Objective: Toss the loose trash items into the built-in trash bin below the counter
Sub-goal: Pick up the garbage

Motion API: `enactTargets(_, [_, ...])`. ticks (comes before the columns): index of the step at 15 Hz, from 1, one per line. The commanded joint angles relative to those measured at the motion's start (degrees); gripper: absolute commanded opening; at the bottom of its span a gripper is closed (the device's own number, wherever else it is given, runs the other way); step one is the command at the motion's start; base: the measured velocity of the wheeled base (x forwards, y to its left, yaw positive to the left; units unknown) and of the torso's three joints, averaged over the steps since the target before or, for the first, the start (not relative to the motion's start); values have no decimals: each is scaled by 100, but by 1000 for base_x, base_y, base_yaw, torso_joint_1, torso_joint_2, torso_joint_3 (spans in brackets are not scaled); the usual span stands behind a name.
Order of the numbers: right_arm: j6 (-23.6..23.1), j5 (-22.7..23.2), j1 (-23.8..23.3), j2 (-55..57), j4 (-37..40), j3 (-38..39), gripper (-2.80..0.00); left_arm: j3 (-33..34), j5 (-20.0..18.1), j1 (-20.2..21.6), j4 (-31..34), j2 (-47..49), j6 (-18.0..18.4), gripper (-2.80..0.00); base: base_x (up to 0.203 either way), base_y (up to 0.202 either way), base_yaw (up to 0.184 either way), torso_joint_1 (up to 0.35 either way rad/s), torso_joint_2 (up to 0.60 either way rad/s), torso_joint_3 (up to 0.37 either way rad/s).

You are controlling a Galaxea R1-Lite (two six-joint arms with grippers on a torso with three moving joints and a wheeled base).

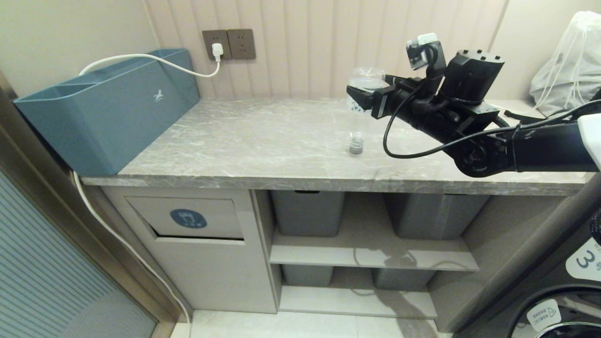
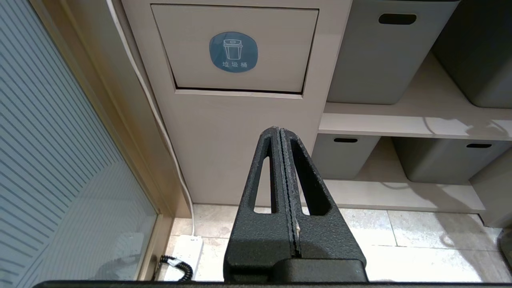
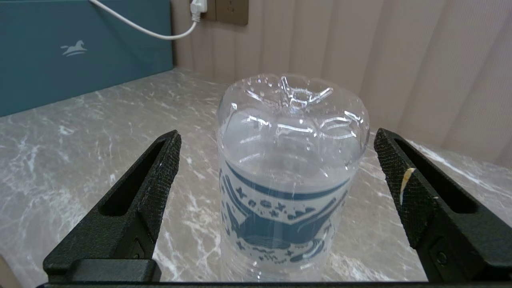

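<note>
A clear plastic bottle with a blue-and-white label stands upside down on its grey cap on the counter, right of the middle. My right gripper reaches in from the right at the height of the label. In the right wrist view the bottle stands between the wide-apart fingers of this open gripper, touching neither. The built-in trash bin with its blue sticker sits under the counter's left end, flap down. My left gripper is shut and empty, hanging low before the bin's front.
A teal box fills the counter's left end, with a white cable running over it to a wall socket. Grey tubs stand on the shelves under the counter. A white bag lies at the far right. A power strip lies on the floor.
</note>
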Motion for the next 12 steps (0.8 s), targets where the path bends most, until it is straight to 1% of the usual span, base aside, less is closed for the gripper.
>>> enactTargets(1, [-5,10,-10,158,-21,-207,0,9,2,0,-4,10,-1,-280,0,0,0,0,0,0])
enactTargets(5, [96,10,-10,620,-12,-978,0,9,2,0,-4,10,-1,-280,0,0,0,0,0,0])
enactTargets(12, [129,19,-5,692,18,-1020,0,9,2,0,-4,10,-1,-280,0,0,0,0,0,0])
